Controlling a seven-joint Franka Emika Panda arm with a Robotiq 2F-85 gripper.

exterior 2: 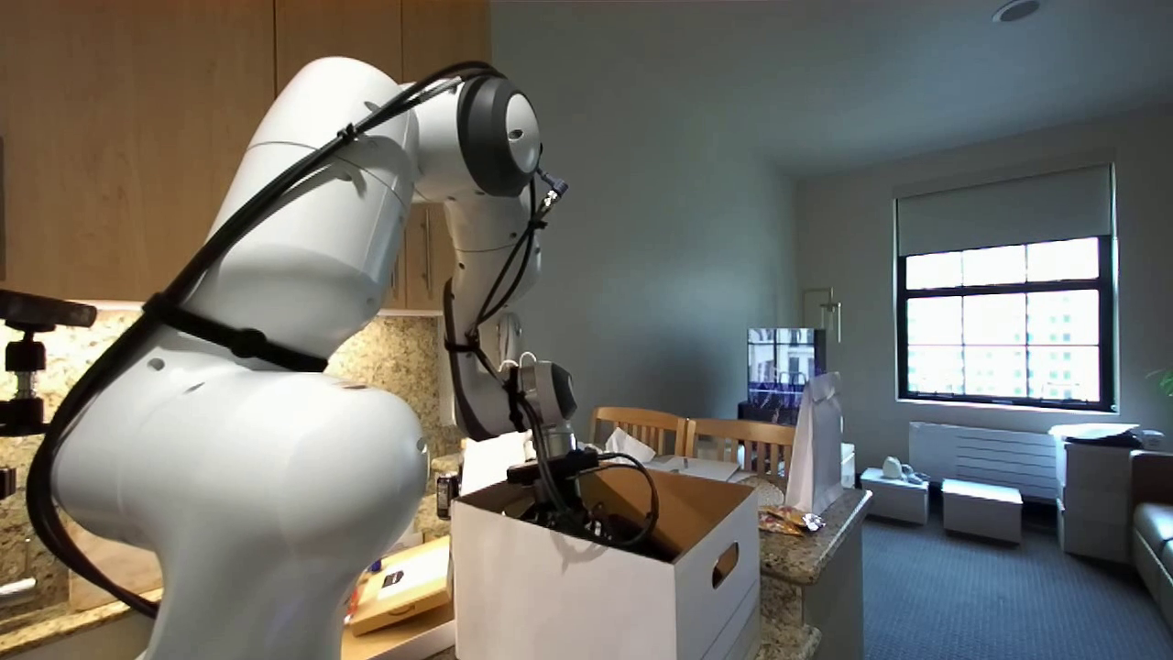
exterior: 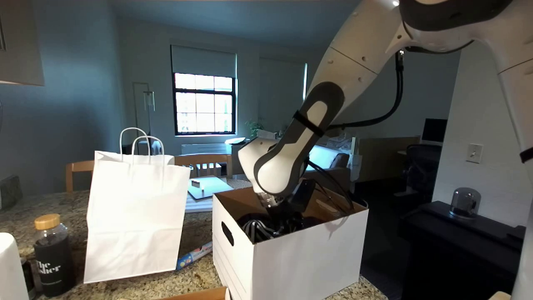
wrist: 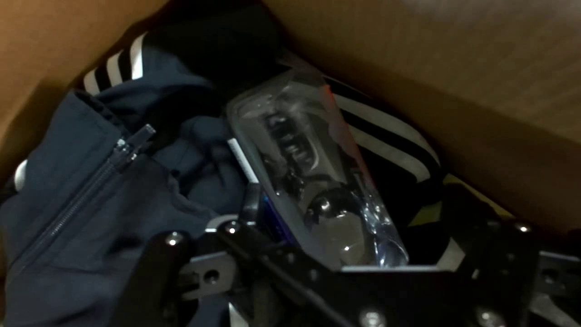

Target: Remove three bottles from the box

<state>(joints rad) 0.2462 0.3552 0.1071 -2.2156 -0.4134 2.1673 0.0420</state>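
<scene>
The white cardboard box [exterior: 306, 262] stands on the counter with its top open; it also shows in an exterior view [exterior 2: 564, 587]. My gripper [exterior: 287, 221] points down inside the box. In the wrist view my gripper [wrist: 365, 222] is open, with its fingers spread left and right. A clear plastic object [wrist: 299, 145] with red and blue edges, perhaps a bottle or its pack, lies tilted between and beyond the fingers; its lower end is hidden behind the gripper. Whether they touch is unclear. No other bottle in the box can be made out.
A dark blue zipped garment [wrist: 59, 254] and striped black-and-white cloth [wrist: 386, 131] lie around the clear object. The brown box wall [wrist: 454, 59] rises close by. A white paper bag [exterior: 137, 216], a blue tube [exterior: 195, 255] and a wooden-capped bottle [exterior: 53, 258] are on the counter.
</scene>
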